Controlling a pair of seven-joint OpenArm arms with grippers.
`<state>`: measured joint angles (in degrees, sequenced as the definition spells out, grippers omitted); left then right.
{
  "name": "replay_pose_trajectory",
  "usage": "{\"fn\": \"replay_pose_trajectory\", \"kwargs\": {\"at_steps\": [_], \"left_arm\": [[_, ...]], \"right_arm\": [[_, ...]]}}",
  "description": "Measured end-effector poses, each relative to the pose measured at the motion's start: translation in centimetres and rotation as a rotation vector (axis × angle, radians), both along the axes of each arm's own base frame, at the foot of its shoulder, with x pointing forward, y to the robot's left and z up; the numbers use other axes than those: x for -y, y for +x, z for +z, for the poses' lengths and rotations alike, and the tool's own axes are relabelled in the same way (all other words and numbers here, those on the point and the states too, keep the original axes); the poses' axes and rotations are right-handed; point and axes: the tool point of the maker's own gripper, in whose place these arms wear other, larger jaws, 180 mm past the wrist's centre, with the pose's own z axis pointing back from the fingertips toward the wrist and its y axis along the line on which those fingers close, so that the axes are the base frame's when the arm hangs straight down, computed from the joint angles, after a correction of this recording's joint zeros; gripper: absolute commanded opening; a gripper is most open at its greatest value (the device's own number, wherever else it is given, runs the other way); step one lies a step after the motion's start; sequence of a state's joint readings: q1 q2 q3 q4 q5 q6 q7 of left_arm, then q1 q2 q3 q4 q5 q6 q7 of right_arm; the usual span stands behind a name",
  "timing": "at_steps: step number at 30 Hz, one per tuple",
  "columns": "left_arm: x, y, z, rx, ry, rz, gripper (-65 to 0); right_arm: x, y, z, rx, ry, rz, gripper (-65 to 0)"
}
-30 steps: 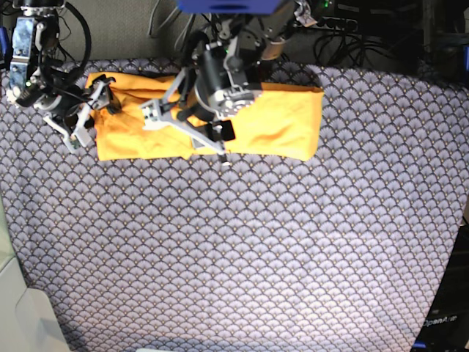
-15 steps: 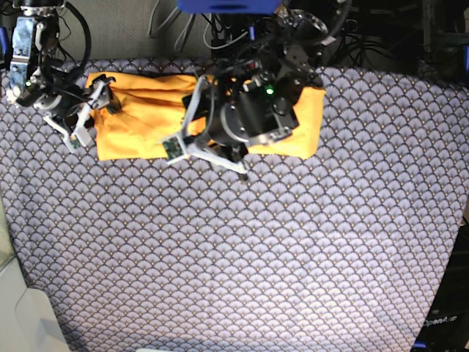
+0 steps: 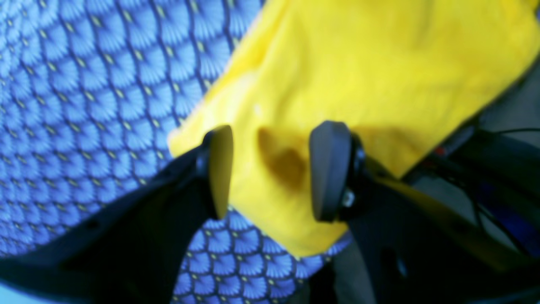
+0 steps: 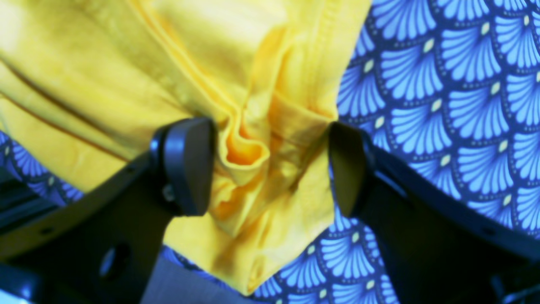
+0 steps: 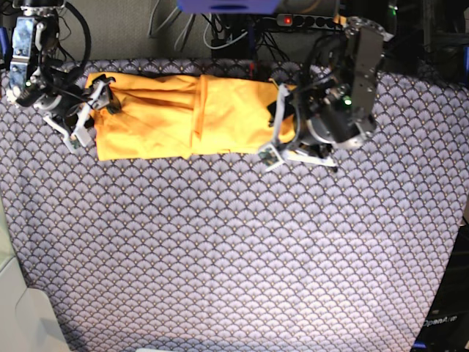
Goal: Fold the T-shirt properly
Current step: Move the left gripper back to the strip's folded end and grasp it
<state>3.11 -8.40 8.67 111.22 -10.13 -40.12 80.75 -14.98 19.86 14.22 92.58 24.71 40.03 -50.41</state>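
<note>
The T-shirt (image 5: 168, 117) is yellow-orange and lies folded into a long strip across the far part of the table, with a fold seam near its middle. My right gripper (image 5: 105, 94) is at the strip's left end. In the right wrist view it (image 4: 270, 169) is open, with bunched T-shirt (image 4: 126, 63) hems between its fingers (image 4: 190, 164). My left gripper (image 5: 284, 128) is at the strip's right end. In the left wrist view it (image 3: 274, 169) hangs open above a corner of the T-shirt (image 3: 358, 63), with nothing pinched.
A blue-grey scallop-patterned cloth (image 5: 234, 249) covers the whole table. Cables and a power strip (image 5: 315, 18) run behind the far edge. A white object (image 5: 29, 315) sits at the near left corner.
The left arm has swung from over the middle of the T-shirt to its right end, uncovering the folded strip. The right arm has stayed in place.
</note>
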Motion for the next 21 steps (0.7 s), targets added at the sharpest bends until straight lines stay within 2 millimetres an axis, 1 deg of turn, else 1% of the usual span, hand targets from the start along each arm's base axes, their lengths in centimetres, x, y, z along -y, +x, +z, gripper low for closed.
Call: {"fn": "replay_pose_trajectory", "kwargs": {"at_steps": [2,4,7,10,14,16,19,21], "left_arm": [[-1.7,0.7,0.2,0.014,0.012,0.043,-36.1],[-3.9,1.2,0.4,0.025,0.043,0.091,-36.1],[-6.0,1.2,0.2,0.022,0.082,0.127,-36.1],[-6.2,0.9,-0.3,0.005,0.085,0.127,-36.1],[-6.6,-0.2,-3.1,-0.098,0.088,0.144,-36.1],[-6.9,-0.7,-4.2,-0.138,0.093,0.152,-36.1],[-7.1,-0.8,-4.7,-0.156,0.097,0.158,-36.1],[-7.2,-0.7,-5.3,-0.172,0.093,0.163,-36.0]], "right_arm": [[0.1,0.0,0.0,0.0,-0.002,0.001,-21.5],[0.1,0.1,0.1,0.001,-0.003,0.001,-21.5],[0.1,0.0,0.1,0.001,-0.004,0.001,-21.5],[0.1,0.0,0.1,0.001,-0.004,0.001,-21.4],[0.1,0.2,0.5,0.011,-0.011,0.005,-21.4],[0.0,0.7,1.4,0.039,-0.024,0.018,-21.4],[-0.9,1.6,3.2,0.103,-0.019,0.04,-21.4],[-1.1,1.8,3.8,0.122,-0.025,0.05,-21.4]]}}
